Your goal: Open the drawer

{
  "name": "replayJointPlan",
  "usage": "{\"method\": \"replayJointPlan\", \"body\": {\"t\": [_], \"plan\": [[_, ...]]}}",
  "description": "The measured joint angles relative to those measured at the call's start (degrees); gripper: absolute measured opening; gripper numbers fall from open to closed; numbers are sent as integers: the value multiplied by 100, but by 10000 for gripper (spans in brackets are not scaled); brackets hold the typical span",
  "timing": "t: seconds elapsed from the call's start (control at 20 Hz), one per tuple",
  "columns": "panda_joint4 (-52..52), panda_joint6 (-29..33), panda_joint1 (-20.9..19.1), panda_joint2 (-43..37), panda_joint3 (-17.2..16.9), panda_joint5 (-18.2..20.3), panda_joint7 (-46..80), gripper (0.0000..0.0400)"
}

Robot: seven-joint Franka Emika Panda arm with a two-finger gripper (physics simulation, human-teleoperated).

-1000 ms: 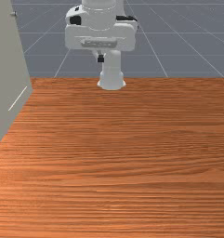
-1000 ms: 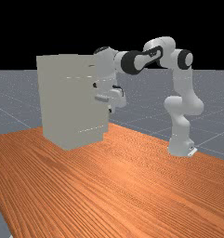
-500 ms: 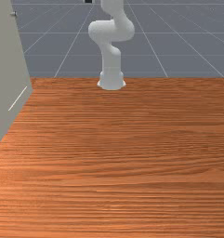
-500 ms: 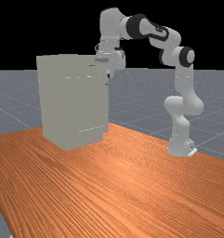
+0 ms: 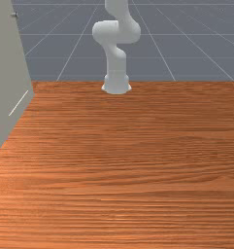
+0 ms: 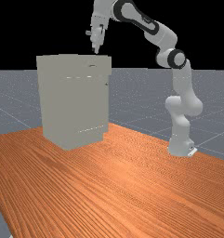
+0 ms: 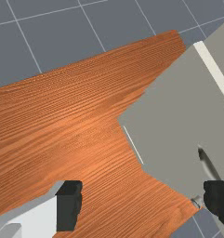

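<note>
Grey floor (image 5: 201, 58) spreads behind the wood table (image 5: 138, 170). On it, at the far view's left, stands the tall cabinet (image 6: 71, 102), likely with the drawer. The hand (image 6: 96, 50) is up high, fingers (image 7: 69, 207) wide apart, holding nothing. Coming down off-line, one could bump the handle (image 7: 206, 160) or miss it.

A wide orange-brown wooden table (image 5: 128, 170) stretches away from the viewer, with the lower part of a white robot arm (image 5: 117, 68) rising at its far edge and a grey floor (image 5: 186, 44) with pale grid lines beyond. At the table's side, on the front view's left, stands a grey cabinet (image 5: 7, 63), its small metal handle (image 5: 14, 14) above table level.
</note>
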Motion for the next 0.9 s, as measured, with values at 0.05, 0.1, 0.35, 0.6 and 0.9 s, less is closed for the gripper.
{"method": "replayJointPlan", "body": {"t": [0.05, 0.1, 0.35, 0.6, 0.9], "plan": [[31, 12, -62, 12, -42, -17, -52, 393], [99, 22, -124, 29, -84, -32, -111, 396], [626, 155, -487, 191, -310, -55, -376, 400], [920, 286, -737, 460, -432, -39, -449, 400], [393, 374, -758, 776, -400, -11, -452, 400]]}}
